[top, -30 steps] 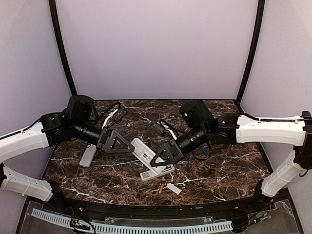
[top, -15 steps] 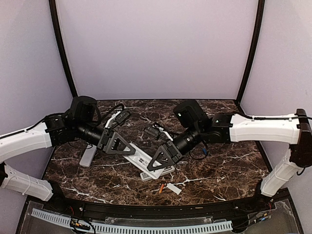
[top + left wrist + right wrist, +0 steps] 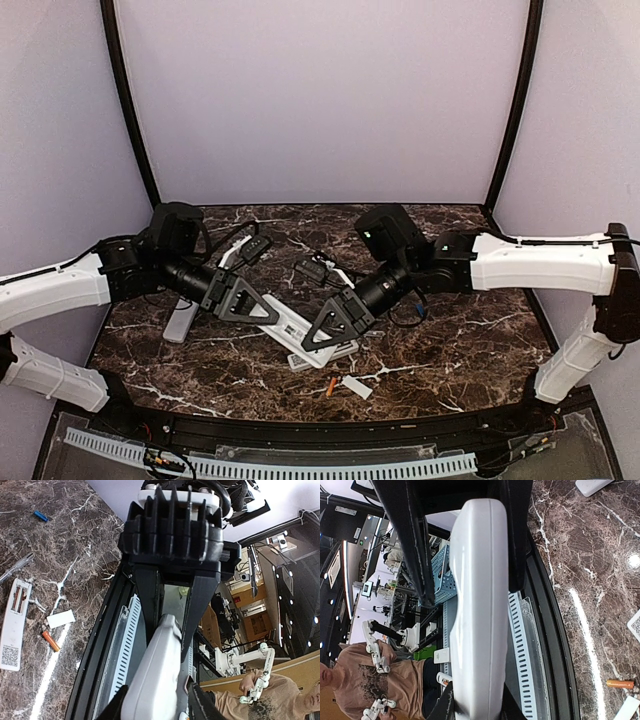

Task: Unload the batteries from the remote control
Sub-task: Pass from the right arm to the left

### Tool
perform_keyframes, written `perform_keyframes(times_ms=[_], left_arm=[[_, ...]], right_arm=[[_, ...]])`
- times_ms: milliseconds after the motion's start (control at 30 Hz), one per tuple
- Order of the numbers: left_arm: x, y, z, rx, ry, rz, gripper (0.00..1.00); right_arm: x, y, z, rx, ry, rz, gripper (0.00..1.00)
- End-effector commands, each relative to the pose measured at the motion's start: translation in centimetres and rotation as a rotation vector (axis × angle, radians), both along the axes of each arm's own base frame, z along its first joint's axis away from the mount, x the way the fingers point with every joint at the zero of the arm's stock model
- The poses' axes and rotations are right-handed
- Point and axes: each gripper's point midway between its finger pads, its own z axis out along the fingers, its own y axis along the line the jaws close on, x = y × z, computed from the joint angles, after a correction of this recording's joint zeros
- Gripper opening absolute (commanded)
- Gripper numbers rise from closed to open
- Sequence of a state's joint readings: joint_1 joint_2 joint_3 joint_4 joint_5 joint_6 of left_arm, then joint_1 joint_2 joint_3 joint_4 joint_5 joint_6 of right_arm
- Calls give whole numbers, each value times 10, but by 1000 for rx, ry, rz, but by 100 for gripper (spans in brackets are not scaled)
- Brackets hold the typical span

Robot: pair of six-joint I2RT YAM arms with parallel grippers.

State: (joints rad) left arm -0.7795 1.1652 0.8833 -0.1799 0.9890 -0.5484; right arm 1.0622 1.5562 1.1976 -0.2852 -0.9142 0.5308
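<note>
A white remote control (image 3: 290, 324) hangs above the table between both arms. My right gripper (image 3: 312, 340) is shut on one end of it, and its fingers clamp both long sides (image 3: 477, 705). My left gripper (image 3: 270, 314) is at the other end. There its fingers flank the remote control (image 3: 157, 675) closely, and I cannot make out contact on the right side (image 3: 160, 705). One orange battery (image 3: 329, 386) lies loose near the front edge. It also shows in the left wrist view (image 3: 50, 641). A blue battery (image 3: 41, 516) lies farther back.
A second white remote (image 3: 12, 625) lies face down under the held one, its battery bay uncovered and filled. A small white cover (image 3: 356, 387) rests beside the orange battery. A grey remote (image 3: 180, 320) lies at the left. The black front rail (image 3: 320, 430) borders the table.
My left gripper has come down and right to the remote's end, and its jaws have narrowed around it. The right gripper shifted slightly left, then held still.
</note>
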Motion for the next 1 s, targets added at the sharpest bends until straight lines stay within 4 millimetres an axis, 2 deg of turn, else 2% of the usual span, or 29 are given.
perform_keyframes(times_ms=[0,100,200,300,433,500,567,667,767,867,900,933,967], left_arm=[[-6,0,-4,-5,9,-29,35],[-6,-1,-5,-7,18,-34,30],[-6,-2,-6,-6,25,-37,20],[-6,-2,-7,-5,29,-36,16],[-5,-3,-8,-17,44,-29,11],[-1,-3,-10,-5,41,7,1],[5,-4,-13,5,45,52,0],[17,-4,-17,2,38,134,0],[28,-2,-23,13,58,224,0],[44,0,-20,-10,83,343,0],[46,1,-26,-8,98,369,0],[53,2,-21,-31,107,419,0],[55,4,-26,-26,119,445,0]], right_arm=[[-2,5,10,44,-20,26,0],[-3,5,9,43,-18,31,0],[-3,5,9,40,-20,32,0],[0,4,9,35,-37,14,0],[8,3,9,28,-72,-34,21],[16,2,9,22,-92,-78,36],[25,-2,10,17,-113,-130,54],[46,-11,9,-9,-148,-249,70],[67,-26,13,-21,-167,-394,75],[87,-40,18,-29,-153,-581,76],[94,-46,19,-33,-138,-644,76],[98,-51,18,-39,-115,-702,75],[102,-56,17,-42,-90,-759,74]])
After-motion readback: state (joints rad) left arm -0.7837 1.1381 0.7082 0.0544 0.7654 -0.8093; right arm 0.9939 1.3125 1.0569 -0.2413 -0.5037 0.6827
